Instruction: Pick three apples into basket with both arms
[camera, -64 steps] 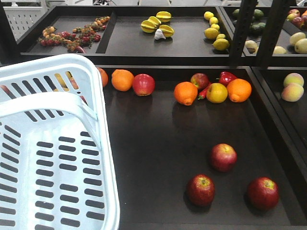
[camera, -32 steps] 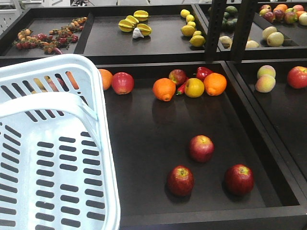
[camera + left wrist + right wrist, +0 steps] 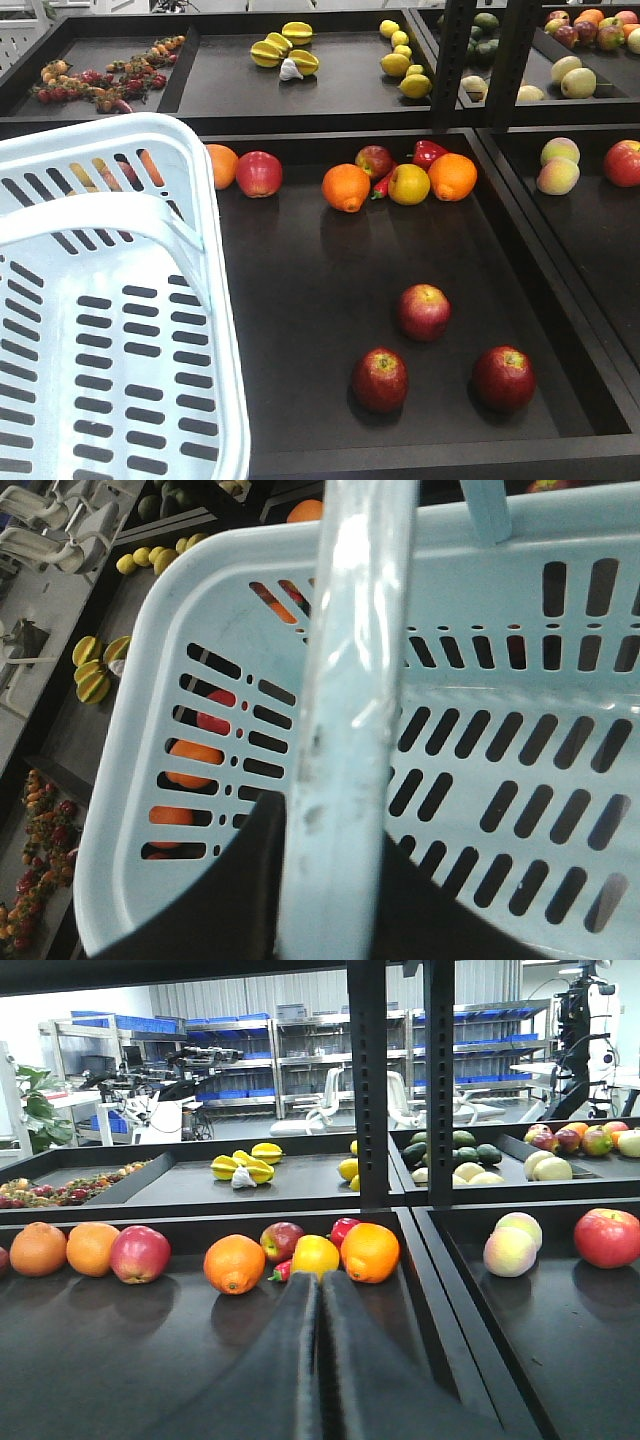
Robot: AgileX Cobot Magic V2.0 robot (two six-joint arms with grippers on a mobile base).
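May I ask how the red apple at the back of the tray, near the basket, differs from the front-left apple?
The back apple is brighter pink-red; the front apple is darker maroon with a yellowish patch at its stem. The back apple sits right beside an orange near the basket; the front apple stands apart from other fruit. Both lie on the same dark tray.

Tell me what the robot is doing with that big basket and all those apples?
It is collecting apples. The left gripper grips the basket by its handle, and no fruit shows inside the basket. The three dark red apples lie loose on the black tray, none picked up yet. The right gripper is shut and empty, held level in front of the tray.
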